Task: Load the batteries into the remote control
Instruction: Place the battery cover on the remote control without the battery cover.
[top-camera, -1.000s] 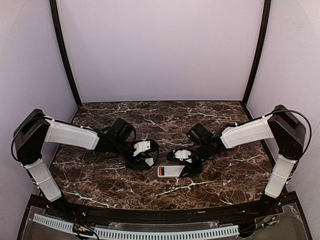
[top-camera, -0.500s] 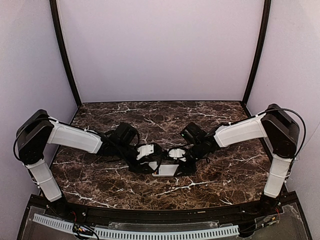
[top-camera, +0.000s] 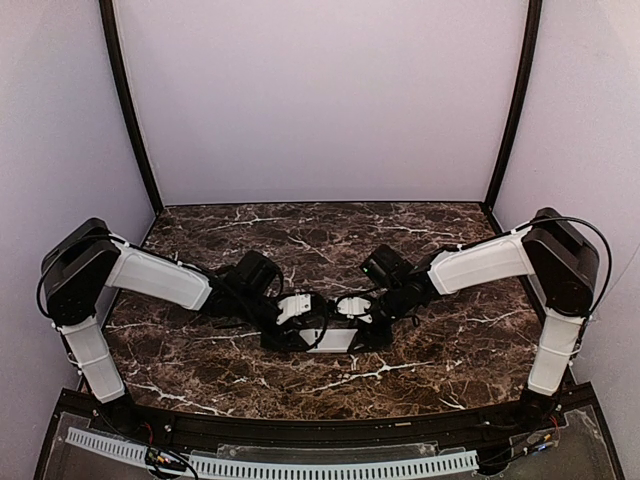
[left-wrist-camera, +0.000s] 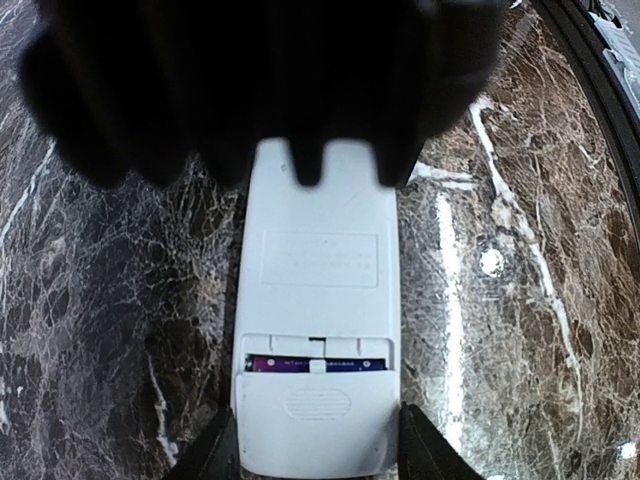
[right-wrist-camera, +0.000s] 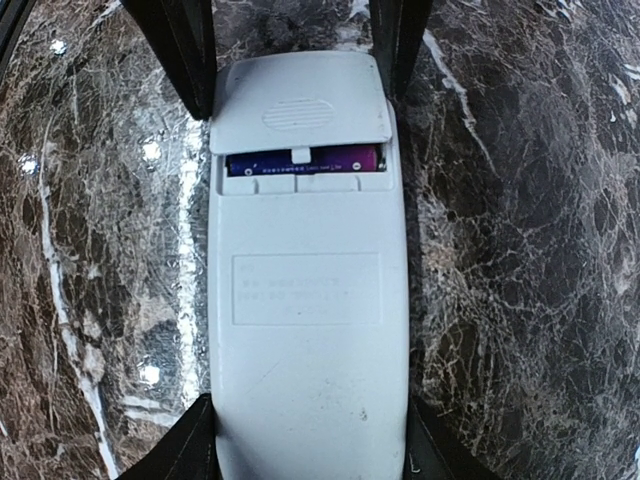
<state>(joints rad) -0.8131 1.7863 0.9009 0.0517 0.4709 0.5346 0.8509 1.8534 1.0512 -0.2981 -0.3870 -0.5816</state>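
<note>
Top view first: both arms reach in to the middle of the dark, white-veined marble table (top-camera: 450, 350). The slim white rectangular plastic remote control (top-camera: 335, 340) lies between them. The left gripper (top-camera: 308, 330) is at one end and the right gripper (top-camera: 358, 325) at the other. From up here I cannot tell whether it rests on the stone or hangs just above it.

Left wrist view: the remote control is back side up. At the near end the small white plastic cover plate (left-wrist-camera: 315, 425) is on but not fully home. A slot beyond its edge shows a dark blue-purple cylindrical battery (left-wrist-camera: 318, 364) lying crosswise in the bay. No second cell is visible; if one is in there, the plate hides it. The left jaws press both flanks of this cover plate, not of the body.

Right wrist view: the same scene from the opposite end. The right jaws pinch the plain end of the remote control and the cover sits far off. The right grip looks meant to stop the body sliding while the left jaws push the plate shut. That closing push looks like what is left to do.
</note>
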